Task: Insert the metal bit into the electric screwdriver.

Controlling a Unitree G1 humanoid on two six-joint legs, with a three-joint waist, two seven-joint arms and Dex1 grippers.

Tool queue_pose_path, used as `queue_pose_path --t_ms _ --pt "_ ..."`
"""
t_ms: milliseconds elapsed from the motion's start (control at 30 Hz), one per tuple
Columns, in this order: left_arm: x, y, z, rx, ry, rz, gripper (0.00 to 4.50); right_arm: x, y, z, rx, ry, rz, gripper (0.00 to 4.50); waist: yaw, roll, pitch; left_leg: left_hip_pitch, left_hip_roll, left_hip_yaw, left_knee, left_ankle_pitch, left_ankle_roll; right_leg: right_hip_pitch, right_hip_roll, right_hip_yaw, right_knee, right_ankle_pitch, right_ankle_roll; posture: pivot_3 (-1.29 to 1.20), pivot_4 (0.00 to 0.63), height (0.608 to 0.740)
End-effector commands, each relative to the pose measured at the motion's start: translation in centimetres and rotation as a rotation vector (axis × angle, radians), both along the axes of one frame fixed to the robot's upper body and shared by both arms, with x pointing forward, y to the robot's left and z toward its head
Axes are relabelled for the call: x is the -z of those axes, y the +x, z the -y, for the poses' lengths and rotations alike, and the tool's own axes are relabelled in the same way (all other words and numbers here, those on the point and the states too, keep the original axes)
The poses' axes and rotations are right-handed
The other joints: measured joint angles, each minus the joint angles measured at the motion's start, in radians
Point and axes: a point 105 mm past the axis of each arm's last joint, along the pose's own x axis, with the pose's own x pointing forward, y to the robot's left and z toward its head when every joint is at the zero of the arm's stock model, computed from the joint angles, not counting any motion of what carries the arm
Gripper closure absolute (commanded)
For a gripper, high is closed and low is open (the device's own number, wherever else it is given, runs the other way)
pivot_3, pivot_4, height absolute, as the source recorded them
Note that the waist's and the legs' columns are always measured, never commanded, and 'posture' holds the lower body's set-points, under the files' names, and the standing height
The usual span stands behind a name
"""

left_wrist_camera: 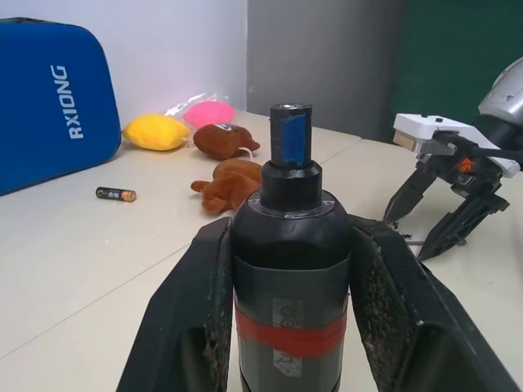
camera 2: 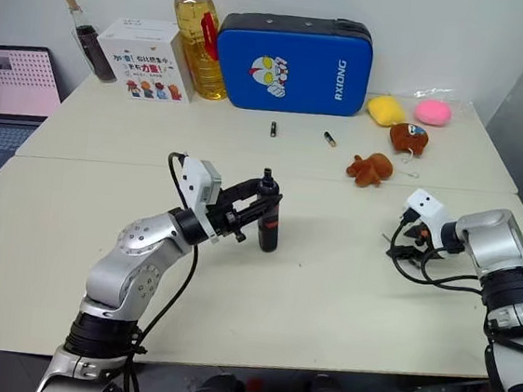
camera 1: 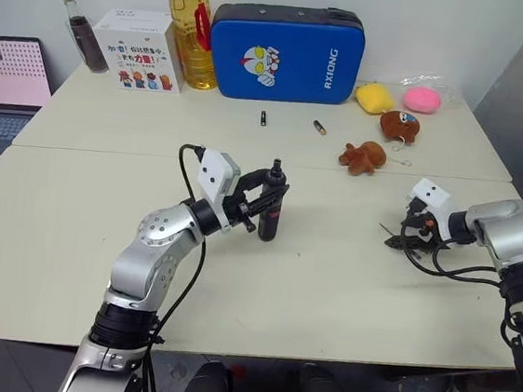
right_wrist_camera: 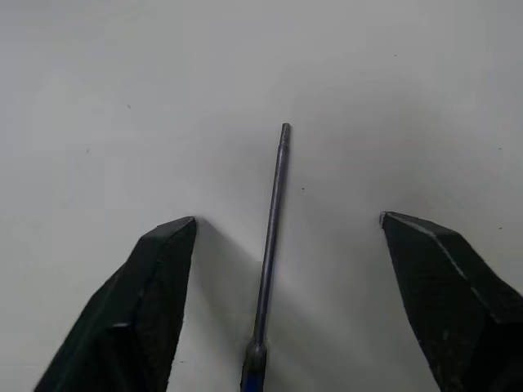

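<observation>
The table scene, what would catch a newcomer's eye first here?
Probably the bright blue case standing upright at the far edge of the table. Next, near the middle, the left tool shut on the electric screwdriver, holding it upright. On the right side, the right tool is lowered with its fingers spread on either side of the thin metal bit lying on the tabletop.

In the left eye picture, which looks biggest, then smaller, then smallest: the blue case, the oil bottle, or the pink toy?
1. Blue case
2. Oil bottle
3. Pink toy
All three sit along the table's far edge, so nearness hardly matters.
</observation>
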Motion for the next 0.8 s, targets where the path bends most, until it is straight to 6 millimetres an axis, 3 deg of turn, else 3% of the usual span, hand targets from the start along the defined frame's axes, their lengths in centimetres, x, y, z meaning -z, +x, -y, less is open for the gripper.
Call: queue_pose_path --t_ms 33,233,400,567,633,700,800 --pt "-0.8 -0.2 -0.5 -0.023 0.000 0.035 2.86 1.7 -1.3 -0.4 -0.054 -0.008 -0.092 1.88 0.000 0.000 0.000 0.000 0.000 0.000 0.000 0.000 0.000 0.000 0.000 0.000 0.000 0.000 0.000 0.00 0.150 0.740" --pt "-0.9 -0.2 -0.3 -0.022 -0.001 0.042 2.86 2.0 -1.6 -0.1 -0.059 -0.021 -0.098 3.22 0.000 0.000 0.000 0.000 0.000 0.000 0.000 0.000 0.000 0.000 0.000 0.000 0.000 0.000 0.000 0.00 0.150 0.740" --pt "-0.9 -0.1 -0.3 -0.020 -0.001 0.041 2.86 1.1 -0.7 -0.4 -0.046 0.010 -0.059 4.38 -0.001 0.000 0.000 0.000 0.000 0.000 0.000 0.000 0.000 0.000 0.000 0.000 0.000 0.000 0.000 0.00 0.150 0.740" --pt "-0.9 0.0 -0.4 -0.012 0.009 0.040 2.86 -0.1 -0.5 -1.1 -0.046 0.103 -0.031 4.44 -0.002 0.000 0.000 0.001 0.000 0.000 0.000 0.000 0.000 0.000 0.000 0.000 0.000 0.000 0.000 0.00 0.150 0.740" --pt "-0.9 0.1 -0.5 -0.012 0.017 0.042 2.86 -1.5 -0.4 -2.2 -0.079 0.166 0.028 4.44 -0.002 0.000 0.000 0.001 0.000 0.000 0.000 0.000 0.000 0.000 0.000 0.000 0.000 0.000 0.000 0.00 0.150 0.740" --pt "-1.0 0.3 -0.7 -0.015 0.019 0.044 2.86 -4.1 0.2 -3.9 -0.095 0.275 0.129 4.44 -0.004 0.000 0.000 0.000 0.000 0.000 0.000 0.000 0.000 0.000 0.000 0.000 0.000 0.000 0.000 0.00 0.150 0.740" --pt "-1.4 0.6 -1.0 -0.025 0.012 0.049 2.86 -10.9 1.3 -7.2 -0.052 0.546 0.372 4.44 -0.007 0.000 0.000 0.000 0.001 0.001 0.000 0.000 0.000 -0.001 0.000 0.001 0.001 0.000 0.000 0.00 0.150 0.740"
